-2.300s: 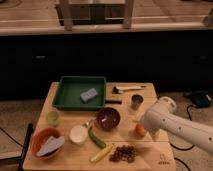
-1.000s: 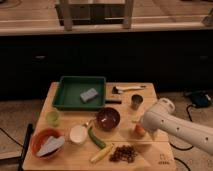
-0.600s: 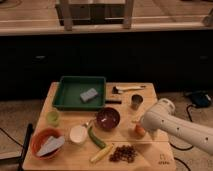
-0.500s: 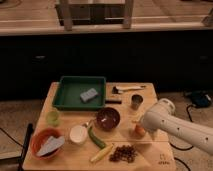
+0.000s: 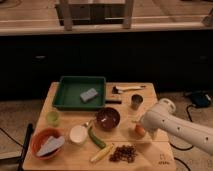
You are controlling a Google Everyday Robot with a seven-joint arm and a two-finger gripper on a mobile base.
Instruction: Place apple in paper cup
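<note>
**Gripper low beside the apple, grasp unclear**

The gripper hung low over the right side of the wooden table. Whether it grasped anything could not be told. The apple lay just beside it at 9 o'clock. From the apple, the metal cup stood apart at 12 o'clock and the maroon bowl at 10 o'clock.

Pale matt wood across the table. Smooth, faintly shiny skin on the apple. Glossy white shell, probably plastic, on the arm, with the gripper just beside the apple. Matt green plastic tray; glossy maroon bowl.
</note>
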